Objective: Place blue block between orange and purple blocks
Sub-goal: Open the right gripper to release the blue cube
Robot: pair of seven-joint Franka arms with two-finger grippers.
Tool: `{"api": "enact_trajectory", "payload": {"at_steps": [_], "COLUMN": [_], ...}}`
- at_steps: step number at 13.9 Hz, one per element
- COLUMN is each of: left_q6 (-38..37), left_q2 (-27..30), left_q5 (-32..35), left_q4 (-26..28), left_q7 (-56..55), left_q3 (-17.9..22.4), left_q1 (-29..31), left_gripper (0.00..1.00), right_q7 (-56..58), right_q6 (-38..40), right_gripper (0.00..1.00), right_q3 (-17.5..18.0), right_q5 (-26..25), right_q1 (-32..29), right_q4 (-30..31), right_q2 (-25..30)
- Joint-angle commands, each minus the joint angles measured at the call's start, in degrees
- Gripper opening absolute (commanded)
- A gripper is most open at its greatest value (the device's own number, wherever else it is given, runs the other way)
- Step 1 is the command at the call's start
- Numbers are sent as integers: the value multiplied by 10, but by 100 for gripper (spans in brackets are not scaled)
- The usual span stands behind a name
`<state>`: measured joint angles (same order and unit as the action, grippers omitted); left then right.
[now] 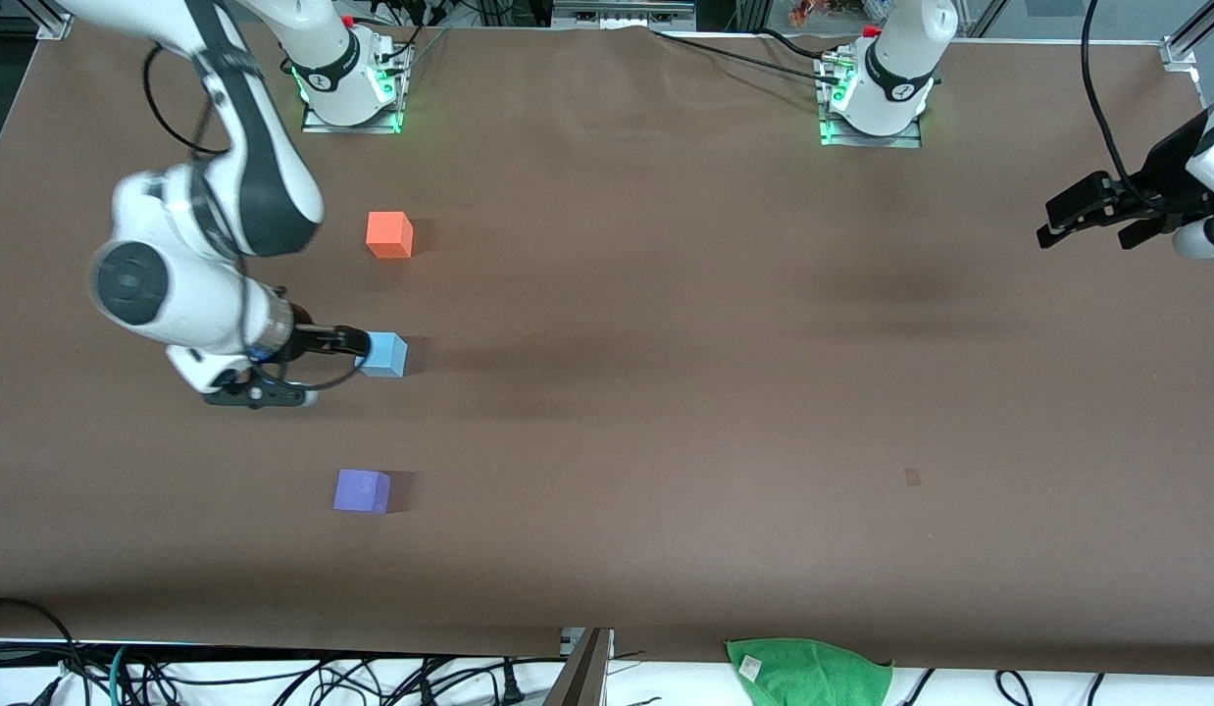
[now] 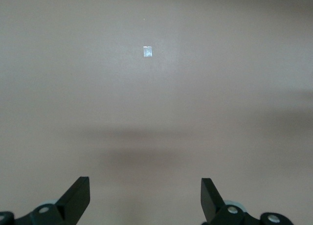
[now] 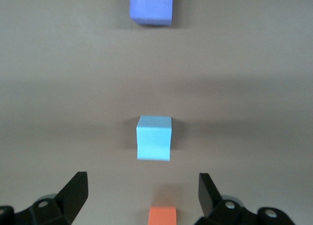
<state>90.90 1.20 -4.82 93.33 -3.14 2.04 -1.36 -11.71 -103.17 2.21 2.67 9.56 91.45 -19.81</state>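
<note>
The blue block (image 1: 382, 354) lies on the brown table, in line between the orange block (image 1: 389, 234) and the purple block (image 1: 362, 490), apart from both. My right gripper (image 1: 355, 343) hangs open and empty in the air beside the blue block, at the right arm's end of the table. In the right wrist view my right gripper (image 3: 143, 180) is open, with the orange block (image 3: 162, 215) low between the jaws, the blue block (image 3: 154, 137) past it and the purple block (image 3: 151, 7) past that. My left gripper (image 1: 1053, 224) waits open over the left arm's end, and it is open over bare table in the left wrist view (image 2: 144, 182).
The two arm bases (image 1: 350, 78) (image 1: 877, 93) stand along the table's back edge. A green cloth (image 1: 808, 672) lies off the front edge. A small patch (image 1: 912, 478) marks the table toward the left arm's end; it also shows in the left wrist view (image 2: 147, 51).
</note>
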Motion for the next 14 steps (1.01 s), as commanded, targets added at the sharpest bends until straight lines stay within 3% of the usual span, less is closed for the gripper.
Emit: {"api": "enact_trajectory", "payload": {"at_steps": [1,9,14], "left_q6": [-12,-18,-20], "left_q2": [-16,-15,-15], "left_q5": [7,8,8], "left_q4": [-24,-24,-24], "left_q7": [-4,-3,-3], "left_q3": [-5,-7,-5], "left_q1": [3,2,3], "left_gripper": [100,100,100], "right_q7": [13,48,50], "right_q6": [111,186,208], "right_gripper": [100,100,100], "right_q3": [-8,-16,-17], "right_q5": [-8,-19,-21], "right_q1": [-6,-6,-8], "right_q4": [-93,-90,-95], "right_q2": [17,155,156]}}
